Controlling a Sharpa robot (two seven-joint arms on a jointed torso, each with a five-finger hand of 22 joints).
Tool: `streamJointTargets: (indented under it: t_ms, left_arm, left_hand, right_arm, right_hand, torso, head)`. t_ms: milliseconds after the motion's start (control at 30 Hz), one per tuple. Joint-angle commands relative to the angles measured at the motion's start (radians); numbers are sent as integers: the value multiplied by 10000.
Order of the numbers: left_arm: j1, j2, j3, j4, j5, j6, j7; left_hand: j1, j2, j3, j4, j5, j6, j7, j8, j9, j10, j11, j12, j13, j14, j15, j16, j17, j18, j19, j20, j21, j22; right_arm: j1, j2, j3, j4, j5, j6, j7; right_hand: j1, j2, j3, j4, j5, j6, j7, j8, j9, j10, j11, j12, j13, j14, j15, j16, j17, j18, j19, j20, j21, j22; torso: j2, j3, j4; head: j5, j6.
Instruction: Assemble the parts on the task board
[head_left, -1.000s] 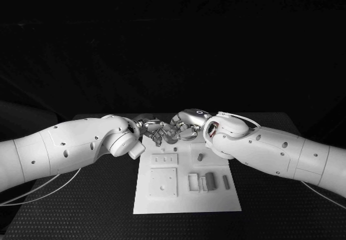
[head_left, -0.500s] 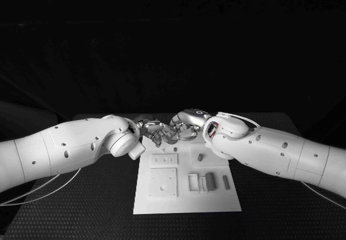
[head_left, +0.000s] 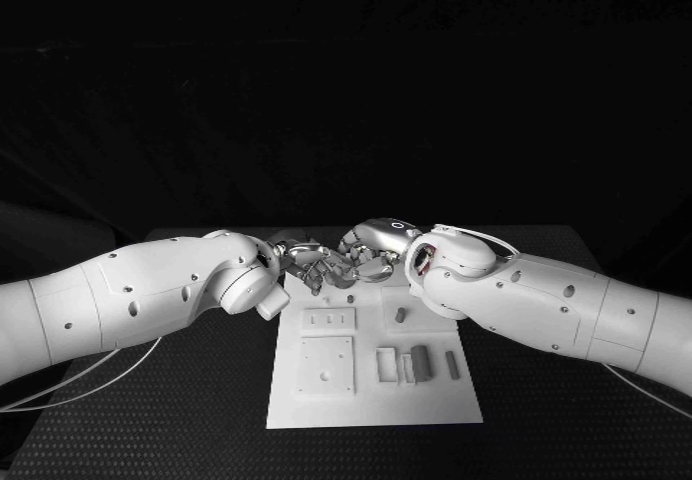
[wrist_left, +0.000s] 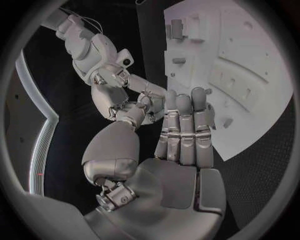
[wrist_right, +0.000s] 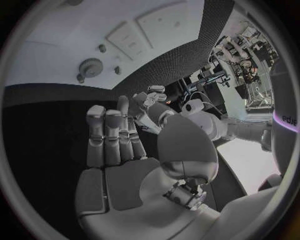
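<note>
In the head view, our left hand (head_left: 306, 262) and right hand (head_left: 372, 252) meet fingertip to fingertip above the far end of the task board (head_left: 433, 400), which lies at centre frame with grey parts (head_left: 421, 360) towards its lower right. We cannot tell whether anything is held between them; a hand-over here could drop a piece.

In the left wrist view, our fingers (wrist_left: 184, 125) lie straight together, holding nothing we can see.

In the right wrist view, the fingers (wrist_right: 112, 135) are likewise extended, and a gear (wrist_right: 91, 66) sits on the board at upper left.

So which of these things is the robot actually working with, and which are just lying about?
Part of the job:
task board
grey parts on it
gear-shaped part
left hand and right hand, close together above the board's far end

Just there:
black table
</note>
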Motion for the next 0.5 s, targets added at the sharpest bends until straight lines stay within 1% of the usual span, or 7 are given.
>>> streamJointTargets:
  t_ms: [33,167,300,500]
  left_arm:
    - [13,45,16,35,2,35,106]
    - [13,49,17,33,164,42,125]
    - [13,61,18,28,243,46,171]
    - [13,47,19,26,297,70,168]
  left_hand:
    - [21,10,5,27,-2,87,-17,33,17,64,-19,29,16,39,-50,39,-16,190,73,11,41,12]
    - [42,36,36,21,4,80,-19,21,16,55,-20,20,29,27,-55,47,-25,191,68,3,35,23]
    - [-4,-7,29,33,3,62,-6,0,10,30,-8,-2,42,-1,-48,49,-42,177,47,7,17,34]
    - [-246,-192,-70,92,-2,71,-3,-17,14,28,-5,-20,82,-22,-44,78,-71,165,40,1,-5,63]
  right_arm:
    - [-10,45,-2,35,-124,110,100]
    - [-14,78,-2,26,-124,128,102]
    - [-30,96,-2,20,-125,141,103]
    - [-44,100,-2,4,-125,153,106]
  right_hand:
    - [-108,18,-20,53,19,6,69,-69,-17,67,15,-57,-9,-27,-77,22,-14,844,-25,-55,-42,-12]
    - [-108,22,-17,53,20,8,69,-70,-17,67,14,-60,-10,-28,-77,20,-16,844,-25,-55,-44,-12]
    - [-106,26,-14,52,20,10,68,-70,-16,68,14,-63,-10,-28,-77,19,-16,844,-25,-56,-45,-13]
    - [-104,35,-9,51,20,12,68,-71,-16,70,13,-66,-10,-29,-78,17,-17,844,-25,-57,-47,-13]
  torso:
    - [-1,1,0]
    - [1,3,-1]
    - [1,2,3]
    - [4,1,0]
  head:
    - [-4,4]
    - [-9,0]
    - [-14,2]
    - [-20,-1]
